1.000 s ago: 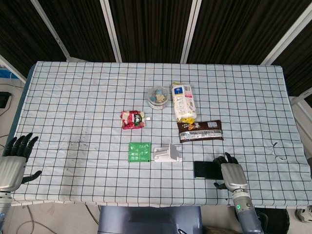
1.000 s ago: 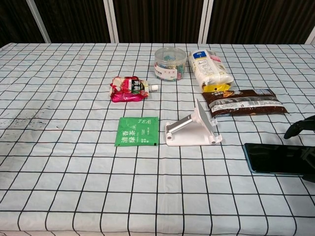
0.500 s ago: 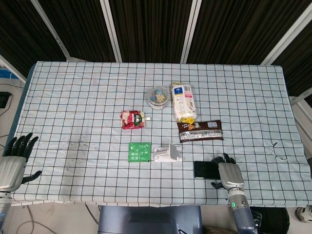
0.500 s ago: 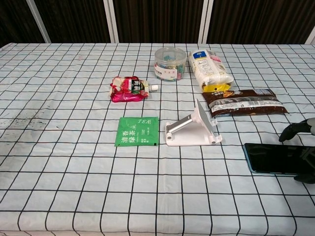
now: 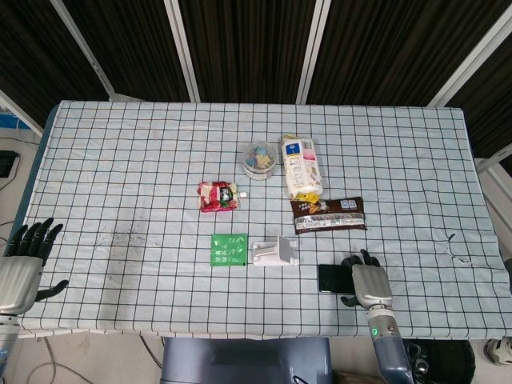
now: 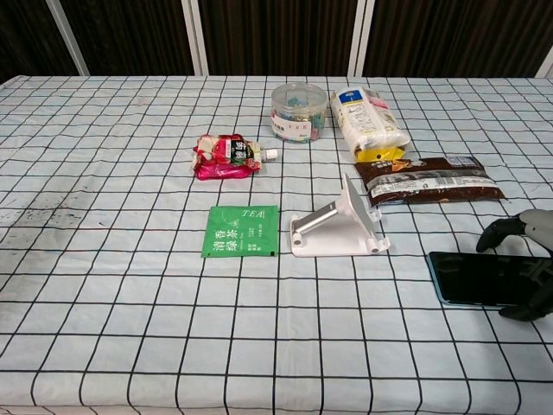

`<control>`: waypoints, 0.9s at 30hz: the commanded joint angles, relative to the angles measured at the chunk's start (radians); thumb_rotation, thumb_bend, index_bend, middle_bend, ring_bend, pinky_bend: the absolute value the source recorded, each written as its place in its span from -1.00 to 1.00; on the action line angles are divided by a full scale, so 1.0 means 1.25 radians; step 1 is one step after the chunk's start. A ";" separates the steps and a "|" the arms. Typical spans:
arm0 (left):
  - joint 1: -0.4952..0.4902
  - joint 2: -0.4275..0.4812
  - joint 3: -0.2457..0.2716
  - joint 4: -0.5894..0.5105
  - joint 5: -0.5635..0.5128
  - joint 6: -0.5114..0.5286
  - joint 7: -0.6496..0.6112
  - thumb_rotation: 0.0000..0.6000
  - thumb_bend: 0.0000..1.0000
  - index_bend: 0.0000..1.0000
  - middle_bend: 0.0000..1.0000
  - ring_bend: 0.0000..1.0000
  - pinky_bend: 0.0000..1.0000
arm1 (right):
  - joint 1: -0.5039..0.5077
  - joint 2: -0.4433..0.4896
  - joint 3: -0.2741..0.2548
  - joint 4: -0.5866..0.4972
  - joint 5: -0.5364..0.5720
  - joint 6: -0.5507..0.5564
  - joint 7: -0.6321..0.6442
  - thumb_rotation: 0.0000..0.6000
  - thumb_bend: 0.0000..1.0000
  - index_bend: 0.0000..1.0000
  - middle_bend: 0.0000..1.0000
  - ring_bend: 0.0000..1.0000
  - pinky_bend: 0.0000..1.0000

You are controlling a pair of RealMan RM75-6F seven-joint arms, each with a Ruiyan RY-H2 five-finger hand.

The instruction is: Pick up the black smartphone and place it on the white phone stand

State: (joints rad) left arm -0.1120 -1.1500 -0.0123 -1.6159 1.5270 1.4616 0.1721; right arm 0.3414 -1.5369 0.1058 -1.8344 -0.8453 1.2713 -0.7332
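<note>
The black smartphone (image 5: 334,278) (image 6: 471,278) lies flat on the checked cloth near the table's front edge, just right of the white phone stand (image 5: 276,252) (image 6: 339,229). My right hand (image 5: 368,282) (image 6: 527,268) hovers over the phone's right end, with fingers beyond its far edge and the thumb at its near edge, spread and not clamped on it. The hand hides the phone's right end. My left hand (image 5: 22,268) hangs off the table's front left corner with its fingers apart and nothing in it.
A green tea sachet (image 5: 229,249) lies left of the stand. Behind the stand are a brown snack bar pack (image 5: 328,214), a red pouch (image 5: 218,196), a round clear tub (image 5: 260,158) and a white-and-yellow bag (image 5: 301,166).
My right hand has slid left along the front edge and now covers more of the phone's right end. The phone, the stand and my left hand have stayed put.
</note>
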 commanded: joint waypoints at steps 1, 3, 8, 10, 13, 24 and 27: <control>0.000 0.000 0.000 0.000 0.000 -0.001 0.000 1.00 -1.00 -1.00 -1.00 -1.00 -1.00 | 0.005 -0.005 0.003 0.005 0.011 0.001 0.000 1.00 -0.49 -0.38 -0.52 -1.00 -0.71; 0.000 0.001 0.000 0.000 0.000 -0.001 0.000 1.00 -1.00 -1.00 -1.00 -1.00 -1.00 | 0.008 -0.007 0.005 0.007 0.016 0.003 -0.001 1.00 -0.49 -0.38 -0.52 -1.00 -0.71; 0.000 0.001 0.000 -0.001 0.001 -0.001 0.000 1.00 -1.00 -1.00 -1.00 -1.00 -1.00 | 0.017 -0.013 0.007 0.010 0.030 0.007 -0.005 1.00 -0.49 -0.38 -0.52 -1.00 -0.71; 0.000 0.001 0.000 -0.001 0.001 -0.001 -0.001 1.00 -1.00 -1.00 -1.00 -1.00 -1.00 | 0.021 -0.016 0.008 0.012 0.037 0.007 -0.006 1.00 -0.48 -0.38 -0.52 -1.00 -0.71; 0.000 0.001 0.000 -0.001 0.000 -0.001 -0.002 1.00 -1.00 -1.00 -1.00 -1.00 -1.00 | 0.025 -0.019 0.008 0.015 0.045 0.009 -0.009 1.00 -0.48 -0.38 -0.52 -1.00 -0.71; 0.000 0.002 0.000 -0.002 -0.001 -0.001 -0.002 1.00 -1.00 -1.00 -1.00 -1.00 -1.00 | 0.035 -0.024 0.001 0.022 0.062 0.014 -0.010 1.00 -0.48 -0.38 -0.52 -1.00 -0.71; 0.000 0.002 0.000 -0.002 -0.001 -0.001 -0.002 1.00 -1.00 -1.00 -1.00 -1.00 -1.00 | 0.038 -0.025 -0.002 0.023 0.068 0.015 -0.012 1.00 -0.48 -0.38 -0.52 -1.00 -0.71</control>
State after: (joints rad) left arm -0.1124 -1.1479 -0.0122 -1.6178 1.5260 1.4598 0.1697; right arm 0.3877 -1.5681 0.1034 -1.8057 -0.7612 1.2898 -0.7476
